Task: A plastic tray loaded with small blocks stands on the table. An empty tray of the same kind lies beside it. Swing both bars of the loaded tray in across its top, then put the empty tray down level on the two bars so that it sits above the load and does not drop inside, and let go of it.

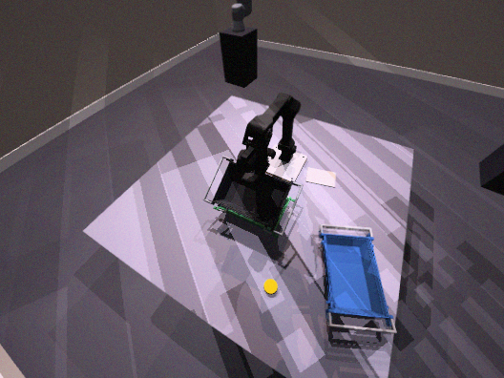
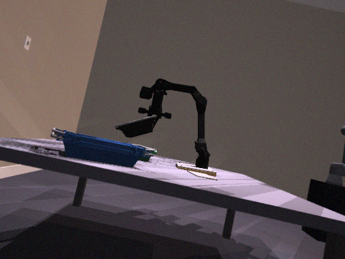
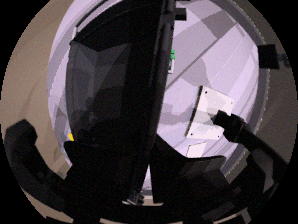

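My gripper (image 1: 259, 177) (image 2: 156, 116) (image 3: 145, 131) is shut on one wall of the black empty tray (image 1: 232, 195) (image 2: 135, 128) (image 3: 100, 85). That tray hangs in the air, looks tilted in the exterior view, and has its wire bars out at its ends. The green loaded tray (image 1: 244, 217) (image 2: 145, 159) (image 3: 172, 55) stands on the table beneath it. In the top view only parts of its green rim show past the black tray. Its blocks are hidden, and I cannot tell how its own bars lie.
A blue tray (image 1: 353, 277) (image 2: 101, 150) with grey bars out at its ends stands on the near right of the table. A yellow disc (image 1: 270, 286) (image 3: 71, 136) lies between. The arm's white base plate (image 1: 298, 165) (image 3: 212, 114) and a pale sheet (image 1: 321, 177) (image 3: 196, 150) are behind.
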